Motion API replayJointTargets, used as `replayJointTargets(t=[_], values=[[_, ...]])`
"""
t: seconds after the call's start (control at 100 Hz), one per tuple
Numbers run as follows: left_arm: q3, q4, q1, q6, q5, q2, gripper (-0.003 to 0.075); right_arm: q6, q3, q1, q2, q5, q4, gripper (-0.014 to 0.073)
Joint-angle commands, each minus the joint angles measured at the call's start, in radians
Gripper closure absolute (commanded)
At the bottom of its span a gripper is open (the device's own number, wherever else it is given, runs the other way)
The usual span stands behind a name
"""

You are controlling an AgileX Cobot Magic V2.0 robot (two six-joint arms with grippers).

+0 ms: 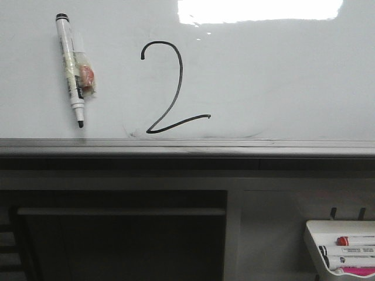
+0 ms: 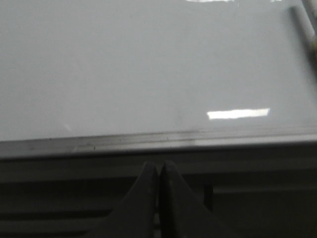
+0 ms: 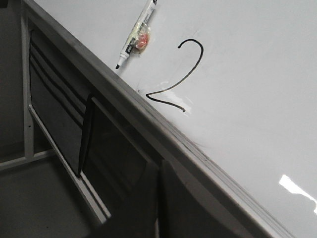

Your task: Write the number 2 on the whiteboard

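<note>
Glossy whiteboard (image 1: pixel 263 76) fills upper frame, grey ledge (image 1: pixel 187 146) below. Number 2 (image 1: pixel 170 88) drawn centre-left, complete. Uncapped marker (image 1: pixel 71 70) stuck at upper left. Marker tray (image 1: pixel 310 234) lower right. Left claw (image 2: pixel 158 171) clenched, empty; right claw (image 3: pixel 158 171) likewise.

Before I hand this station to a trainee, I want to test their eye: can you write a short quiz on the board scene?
1. True or false: the 2 on the whiteboard is finished.
2. Which way does the tip of the marker stuck to the board point? A) up B) down C) right
3. Fill in: the left tool is ____, holding nothing.

Key: 1 true; 2 B; 3 shut. The 2 shows hook, diagonal and base in the front view. The marker sits left of it, apart from it, tip towards the ledge.
</note>
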Motion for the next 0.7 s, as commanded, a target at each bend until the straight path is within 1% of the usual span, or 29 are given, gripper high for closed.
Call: replayJointTargets(t=[0.0,0.02,0.69], values=[[0.029,0.001,0.004,-0.004,0.012,-0.027,0.0739,0.000,-0.025,-0.004,0.008,-0.077,-0.012,0.0654],[0.029,0.001,0.004,-0.004,0.028,-0.027,0.0739,0.000,-0.025,-0.004,0.008,-0.077,-0.012,0.0654],[0.026,-0.001,0.004,-0.004,0.014,-0.027,0.0739,0.000,-0.025,-0.004,0.008,-0.077,-0.012,0.0654]])
